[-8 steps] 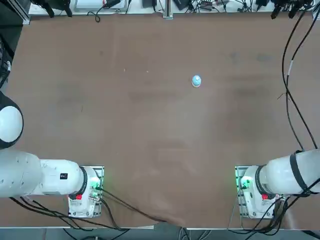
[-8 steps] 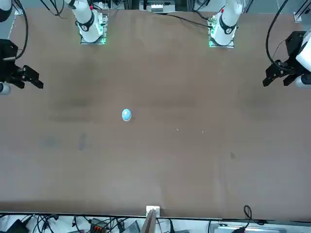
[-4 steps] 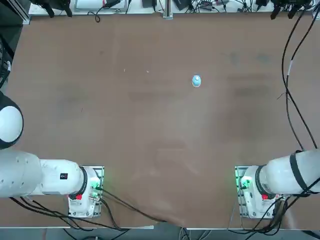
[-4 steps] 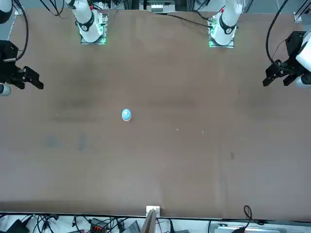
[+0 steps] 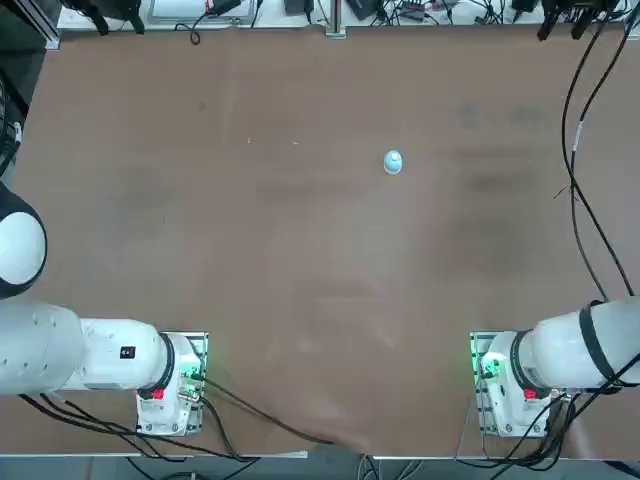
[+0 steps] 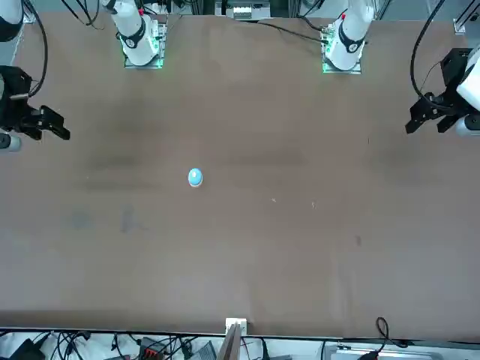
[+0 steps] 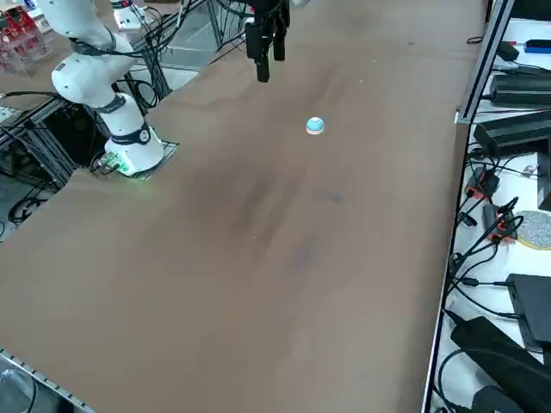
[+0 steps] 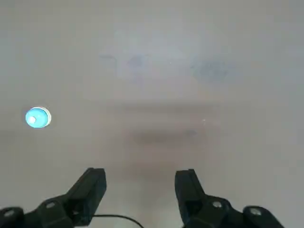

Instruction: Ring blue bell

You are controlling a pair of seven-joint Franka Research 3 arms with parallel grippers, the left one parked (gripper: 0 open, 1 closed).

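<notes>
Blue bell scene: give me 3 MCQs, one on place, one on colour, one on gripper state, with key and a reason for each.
1. Where does the blue bell sit?
A. on the bare table, alone
B. between the gripper's fingers
C. on the right arm's base

2. What colour is the bell's dome?
A. red
B. light blue
C. black

3. How is the right gripper?
A. shut on the bell
B. open, holding nothing
C. pressing the bell's button

Key: 1 A, the top view shows it alone on the brown surface. 2 B, the dome reads light blue in the wrist view. 3 B, the wrist view shows its fingers apart with only table between them, the bell off to one side; the side view shows the gripper raised above the table, short of the bell.
</notes>
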